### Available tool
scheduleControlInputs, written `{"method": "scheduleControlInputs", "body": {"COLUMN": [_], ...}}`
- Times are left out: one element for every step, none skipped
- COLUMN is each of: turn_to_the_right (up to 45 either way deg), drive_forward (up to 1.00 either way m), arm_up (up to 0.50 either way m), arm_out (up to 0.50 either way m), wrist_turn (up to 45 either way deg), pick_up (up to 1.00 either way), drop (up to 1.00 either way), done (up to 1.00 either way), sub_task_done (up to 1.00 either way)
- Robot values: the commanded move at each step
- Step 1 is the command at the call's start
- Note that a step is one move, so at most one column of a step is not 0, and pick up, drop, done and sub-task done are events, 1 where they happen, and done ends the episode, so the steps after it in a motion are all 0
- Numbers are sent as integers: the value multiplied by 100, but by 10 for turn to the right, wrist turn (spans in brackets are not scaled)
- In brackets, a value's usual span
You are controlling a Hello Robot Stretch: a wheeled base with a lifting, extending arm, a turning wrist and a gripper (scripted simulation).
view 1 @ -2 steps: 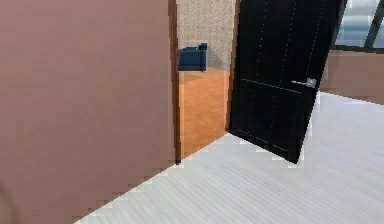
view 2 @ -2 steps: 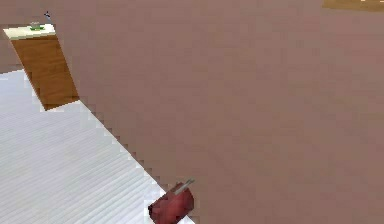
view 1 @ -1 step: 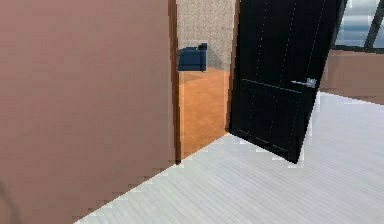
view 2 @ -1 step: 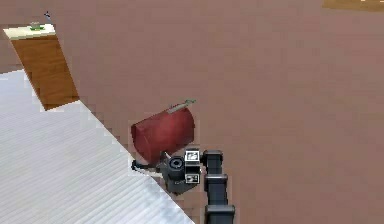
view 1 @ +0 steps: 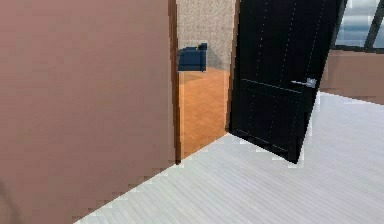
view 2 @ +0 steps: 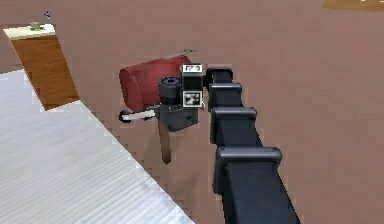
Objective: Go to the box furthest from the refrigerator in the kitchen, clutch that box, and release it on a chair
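At the gripper's [view 2: 150, 112] far end hangs a dark red rounded object [view 2: 148, 82], clear of the pale plank floor [view 2: 60, 160] below and left of it, so the gripper holds it. A brown wall [view 2: 300, 60] lies behind. In the forward view, a blue armchair [view 1: 193, 58] stands beyond an open black door [view 1: 280, 70].

Partly hidden behind the claw [view 2: 150, 120]: a dark red rounded thing [view 2: 145, 78], kind unclear. Well left of the claw, too small to name: green speck [view 2: 38, 28] atop wooden panel [view 2: 50, 65].
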Motion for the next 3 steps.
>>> {"method": "scheduleControlInputs", "body": {"turn_to_the_right": [0, 0, 0], "drive_forward": [0, 0, 0], "arm_up": [0, 0, 0], "arm_out": [0, 0, 0], "wrist_turn": [-450, -450, -60], "pick_up": [0, 0, 0], "drop": [0, 0, 0], "done": [0, 0, 0], "sub_task_done": [0, 0, 0]}}
